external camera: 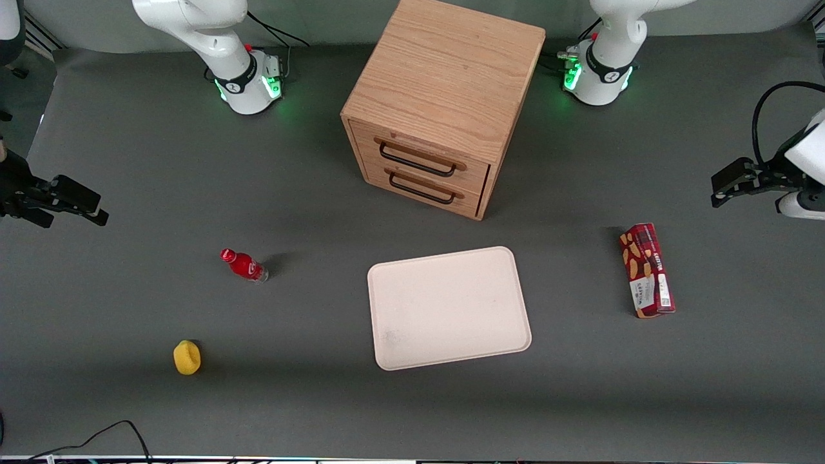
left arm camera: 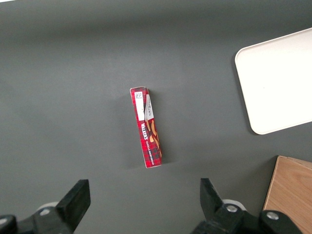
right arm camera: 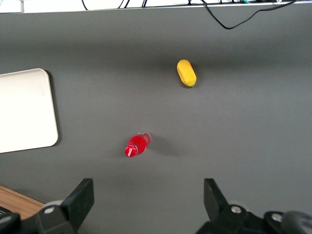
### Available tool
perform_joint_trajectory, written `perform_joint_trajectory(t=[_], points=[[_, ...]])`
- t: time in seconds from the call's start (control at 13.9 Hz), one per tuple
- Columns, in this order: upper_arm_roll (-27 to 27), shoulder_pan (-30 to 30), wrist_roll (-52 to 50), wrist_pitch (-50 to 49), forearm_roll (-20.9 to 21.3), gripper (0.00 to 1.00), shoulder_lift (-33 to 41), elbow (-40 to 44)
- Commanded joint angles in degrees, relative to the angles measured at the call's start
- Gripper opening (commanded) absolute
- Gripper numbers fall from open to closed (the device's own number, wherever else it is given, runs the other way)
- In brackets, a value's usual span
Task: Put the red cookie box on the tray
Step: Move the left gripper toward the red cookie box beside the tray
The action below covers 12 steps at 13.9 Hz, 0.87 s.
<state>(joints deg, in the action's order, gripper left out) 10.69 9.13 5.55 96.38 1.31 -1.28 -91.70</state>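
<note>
With its fingers spread wide and holding nothing, the gripper point(left arm camera: 144, 204) hangs above the table near the red cookie box point(external camera: 646, 270), which lies flat, long axis running toward and away from the front camera, beside the bare tray point(external camera: 449, 307), the wooden drawer cabinet point(external camera: 442, 103) farther from that camera.

red cookie box point(left arm camera: 148, 127) | white lettering "WALKERS" (smaller print unreadable)

Dark grey tabletop point(external camera: 129, 399); oak two-drawer cabinet point(external camera: 445, 96) standing on it; soft overhead light.
</note>
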Motion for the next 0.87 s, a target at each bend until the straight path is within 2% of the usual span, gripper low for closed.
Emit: perform_joint_trajectory(t=[0.0,0.79], points=[[-0.4,-0.1,0.9,-1.5,-0.2,1.0,-0.8,1.4],[-0.2,-1.0,-0.2,-1.6,-0.2,1.0,-2.2,1.5]])
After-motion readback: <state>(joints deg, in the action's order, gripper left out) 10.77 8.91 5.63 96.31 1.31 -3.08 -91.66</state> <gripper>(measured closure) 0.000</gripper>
